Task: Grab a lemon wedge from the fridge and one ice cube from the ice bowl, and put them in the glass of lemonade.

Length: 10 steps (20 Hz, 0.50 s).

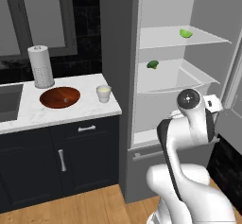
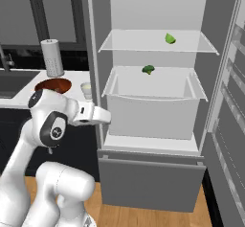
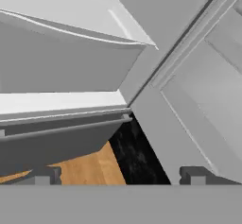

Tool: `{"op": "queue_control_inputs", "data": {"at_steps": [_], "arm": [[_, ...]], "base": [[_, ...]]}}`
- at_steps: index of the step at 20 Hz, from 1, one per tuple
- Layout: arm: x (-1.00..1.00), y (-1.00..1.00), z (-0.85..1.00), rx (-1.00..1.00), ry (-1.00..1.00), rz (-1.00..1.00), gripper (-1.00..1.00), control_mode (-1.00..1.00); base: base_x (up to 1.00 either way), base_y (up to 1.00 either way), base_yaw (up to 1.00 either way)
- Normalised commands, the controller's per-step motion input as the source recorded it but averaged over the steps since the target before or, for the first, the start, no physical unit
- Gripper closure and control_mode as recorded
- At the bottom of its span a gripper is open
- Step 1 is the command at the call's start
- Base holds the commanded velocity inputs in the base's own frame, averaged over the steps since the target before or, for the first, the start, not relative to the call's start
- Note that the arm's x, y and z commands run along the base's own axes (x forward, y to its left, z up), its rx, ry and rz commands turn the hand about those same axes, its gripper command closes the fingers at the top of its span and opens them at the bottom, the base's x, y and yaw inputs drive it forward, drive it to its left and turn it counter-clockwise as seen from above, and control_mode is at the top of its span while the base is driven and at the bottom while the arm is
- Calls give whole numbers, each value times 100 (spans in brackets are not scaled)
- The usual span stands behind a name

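The fridge point(image 2: 153, 101) stood open, tall and grey outside, smooth and white inside. The lemon wedge point(image 2: 170, 39), a tiny bright yellow-green piece, lay on the top glass shelf point(image 2: 143, 46), near its right edge. Below it, a darker green lumpy piece point(image 2: 148, 69) sat at the back edge of the big white drawer point(image 2: 153, 113). It looked like broccoli, but it was too small to be sure. The fridge door point(image 2: 232, 101) hung open on the right, with ribbed racks on its inside.

The hand point(image 3: 118, 173) was wide open and held nothing. Its two small dark fingertips point(image 3: 45, 175) stood far apart. It was low in front of the fridge, facing the corner where the drawer front met the open door. A strip of wooden floor point(image 3: 90, 168) and a dark speckled wall point(image 3: 137, 157) showed under that corner.

To the left of the fridge was the desk point(image 1: 28, 116), white with a marble look, over dark cupboards point(image 1: 61, 161) with silver handles. The ice bowl point(image 1: 60, 97) sat near the middle of it, round, shallow and reddish-brown like wood. The ice cube could not be made out in it. The glass of lemonade point(image 1: 103, 93), a small whitish cup with pale yellow drink, stood just beside the bowl, near the desk's right edge. A tall white paper towel roll point(image 1: 41, 66) stood at the back edge, behind the bowl. A dark sink point(image 1: 8, 102) was at the left end.
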Motion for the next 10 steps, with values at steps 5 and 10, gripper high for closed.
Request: {"op": "queue_control_inputs", "data": {"at_steps": [5, 10], "arm": [[-59, 93, 0, 29, -23, 2, -100, -100], [-13, 44, -6, 40, -14, 25, -100, -100]], "base": [[0, 0, 0], [0, 0, 0]]}}
